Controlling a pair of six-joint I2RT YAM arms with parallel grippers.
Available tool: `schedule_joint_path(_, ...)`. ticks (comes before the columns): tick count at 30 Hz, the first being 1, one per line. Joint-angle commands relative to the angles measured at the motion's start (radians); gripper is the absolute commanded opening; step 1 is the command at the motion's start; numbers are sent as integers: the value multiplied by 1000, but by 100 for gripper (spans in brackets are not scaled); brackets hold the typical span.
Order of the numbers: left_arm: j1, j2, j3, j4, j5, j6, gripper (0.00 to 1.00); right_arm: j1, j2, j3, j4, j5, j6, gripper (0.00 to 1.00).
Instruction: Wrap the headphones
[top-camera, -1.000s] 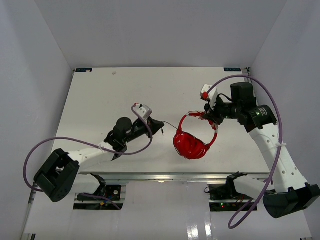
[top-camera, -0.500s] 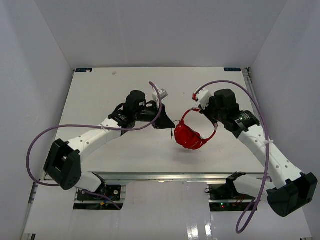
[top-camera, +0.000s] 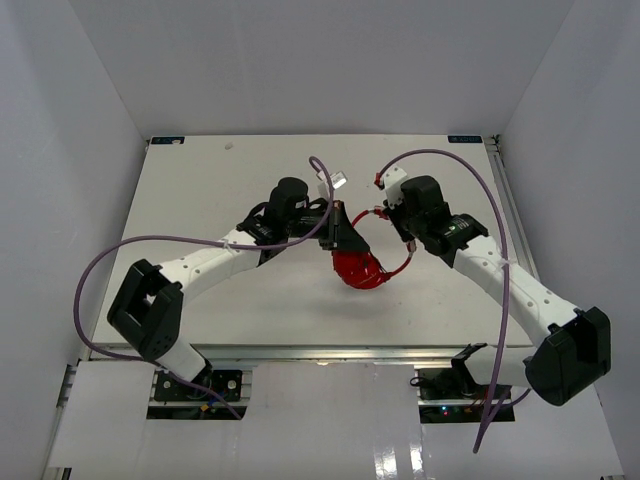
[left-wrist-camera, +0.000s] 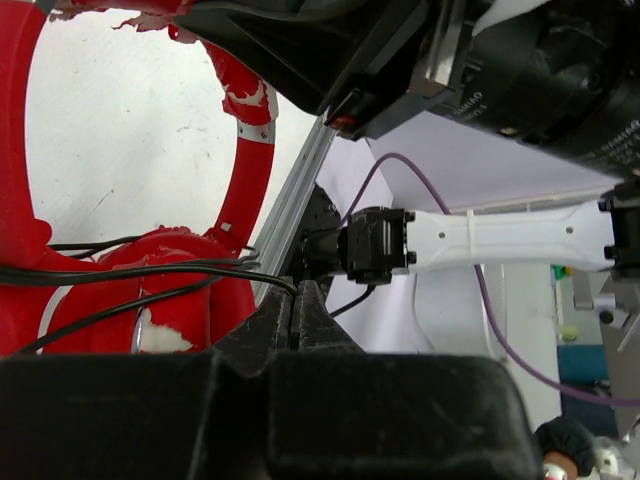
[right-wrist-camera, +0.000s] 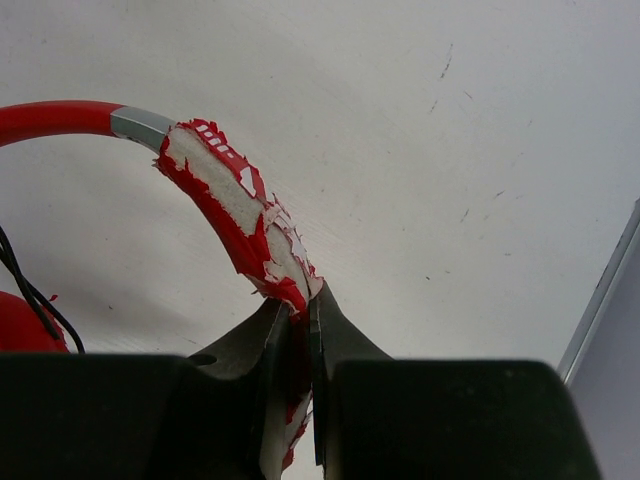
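The red headphones (top-camera: 360, 266) hang near the table's middle, between the two arms. My right gripper (top-camera: 386, 212) is shut on the headband (right-wrist-camera: 225, 190), whose red cover is peeling to white padding. My left gripper (top-camera: 350, 243) is shut on the thin dark cable (left-wrist-camera: 150, 270), right beside the earcups (left-wrist-camera: 130, 300). In the left wrist view the cable runs in a few strands across the red earcups into my closed jaws. The headband (left-wrist-camera: 250, 150) arcs up towards the right gripper above.
The white table (top-camera: 220, 180) extends to the left and back. White walls enclose it on three sides. The metal front rail (top-camera: 320, 352) runs along the near edge. Purple robot cables (top-camera: 110, 262) loop off both arms.
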Motion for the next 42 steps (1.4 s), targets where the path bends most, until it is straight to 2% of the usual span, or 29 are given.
schedule_joint_path(1,-50,20,40,37,-78,-94,0,-1,46,59,132,99,127,8)
schedule_joint_path(6,-58,84,43,-31,-220,-64,1,-3,130,83,143,106,190,8)
schedule_joint_path(10,-54,131,113,-134,-354,20,4,-23,201,124,150,92,257,8)
schedule_joint_path(16,-14,206,170,-206,-458,67,9,-39,308,159,187,-78,318,8)
schedule_joint_path(25,100,194,88,-238,-481,132,11,-41,507,249,262,-289,392,8)
schedule_joint_path(32,149,218,89,-286,-488,192,16,-39,629,310,276,-339,413,8)
schedule_joint_path(35,149,235,103,-303,-481,196,26,-38,624,301,277,-348,398,22)
schedule_joint_path(36,149,234,105,-307,-479,195,34,-39,614,295,279,-340,381,34)
schedule_joint_path(37,149,232,106,-310,-477,194,41,-39,605,289,282,-334,365,41)
schedule_joint_path(38,149,227,108,-311,-476,192,45,-39,591,281,284,-329,351,46)
schedule_joint_path(40,149,205,113,-318,-468,192,51,-39,543,259,286,-302,315,67)
schedule_joint_path(42,149,178,117,-326,-459,193,55,-42,506,231,270,-302,278,79)
